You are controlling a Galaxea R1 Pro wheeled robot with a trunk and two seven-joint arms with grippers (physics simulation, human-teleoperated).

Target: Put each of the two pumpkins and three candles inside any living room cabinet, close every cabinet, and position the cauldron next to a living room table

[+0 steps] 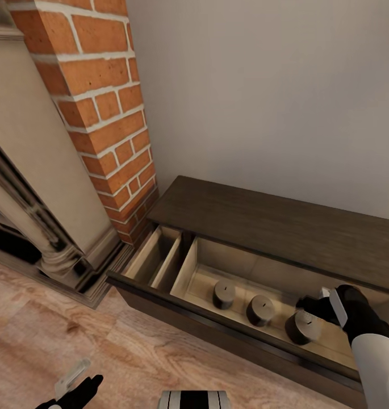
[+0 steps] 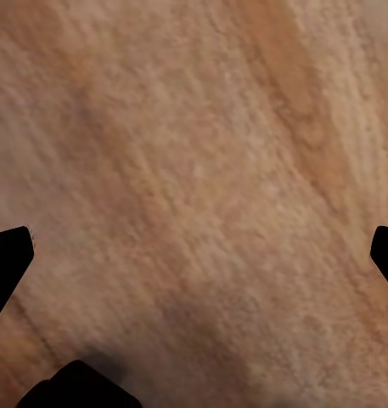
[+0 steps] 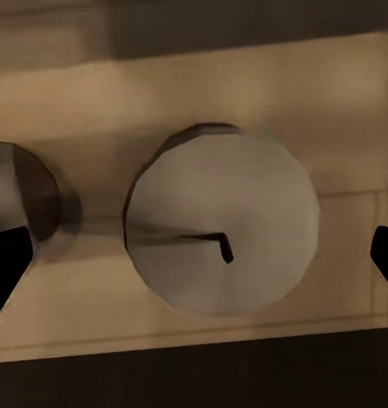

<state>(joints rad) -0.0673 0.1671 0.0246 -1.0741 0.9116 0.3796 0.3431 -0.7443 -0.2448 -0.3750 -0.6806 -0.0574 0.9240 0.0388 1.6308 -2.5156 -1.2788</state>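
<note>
Status: candle stage apparently complete; later stages outstanding.

1. Cabinet. The low dark-brown wooden cabinet (image 1: pixel 262 221) stands against the pale wall, at 3 o'clock from the red brick chimney column (image 1: pixel 103 108). Its wide drawer (image 1: pixel 217 326) is pulled out over the light wood-plank floor (image 1: pixel 75 329).

2. Candles. Three short dark-grey cylindrical candles stand upright in the drawer's large right-hand compartment, in a row running toward 4 o'clock: the first candle (image 1: pixel 224 294), the second candle (image 1: pixel 260 310) and the third candle (image 1: pixel 303 326). They stand apart from one another. The narrow compartment at the drawer's 9 o'clock end looks empty.

3. Right hand. The right hand (image 1: pixel 319 307) hangs over the drawer, just beside the third candle on its 2 o'clock side. In the right wrist view this candle (image 3: pixel 223 223), wick visible, sits centred between the finger tips (image 3: pixel 7 263), which stand wide apart and clear of it. Judgement: the candle is released.

4. Left hand. The left hand (image 1: pixel 75 389) hangs low over the floor at the 7 o'clock corner of the head view. In the left wrist view its finger tips (image 2: pixel 8 259) stand apart, holding nothing.

5. Remaining work, as judged: both pumpkins to be stowed, the drawer to be shut, the cauldron to be set beside a table.
</note>
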